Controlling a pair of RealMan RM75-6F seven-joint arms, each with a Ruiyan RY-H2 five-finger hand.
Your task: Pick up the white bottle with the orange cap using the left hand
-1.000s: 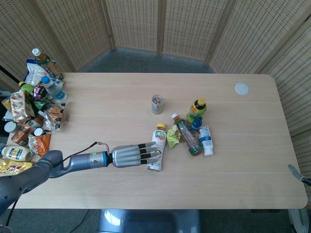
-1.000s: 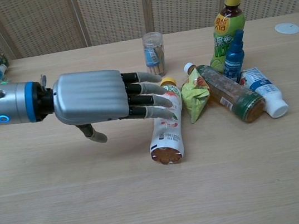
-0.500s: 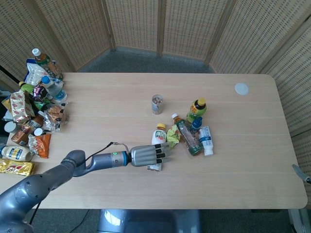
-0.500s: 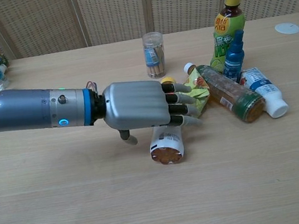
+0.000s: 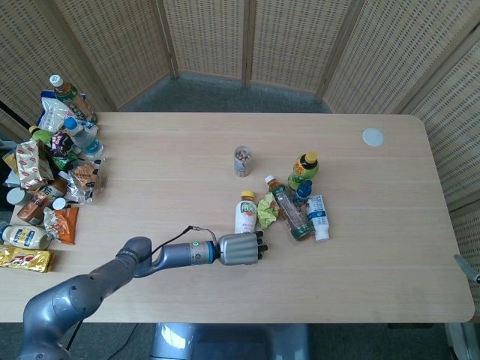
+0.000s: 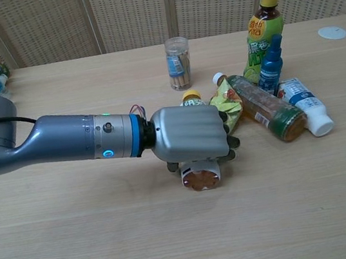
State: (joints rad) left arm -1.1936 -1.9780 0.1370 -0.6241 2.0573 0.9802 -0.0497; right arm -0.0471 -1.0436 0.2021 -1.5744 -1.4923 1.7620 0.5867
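The white bottle with the orange cap (image 5: pixel 245 214) lies on its side on the wooden table (image 5: pixel 165 172), its base (image 6: pixel 201 178) pointing toward the chest camera and its cap (image 6: pixel 191 96) pointing away. My left hand (image 5: pixel 240 249) (image 6: pixel 190 133) sits on top of the bottle's lower half, fingers curled down around its body so that it grips it. Most of the label is hidden under the hand. At the right edge of the head view, only a thin grey sliver of my right hand (image 5: pixel 463 264) shows, off the table.
Just right of the bottle lie a green snack packet (image 6: pixel 227 105), a brown bottle (image 6: pixel 264 109) and a white-and-blue bottle (image 6: pixel 306 106). Behind them stand a green bottle (image 6: pixel 264 28) and a blue one (image 6: pixel 270 63). A clear jar (image 6: pixel 178 62) stands behind. Snacks and bottles pile up at the far left (image 5: pixel 52 172).
My left hand moved right and down over the bottle and its outstretched fingers curled down around the body. The bottle's base has shifted slightly.
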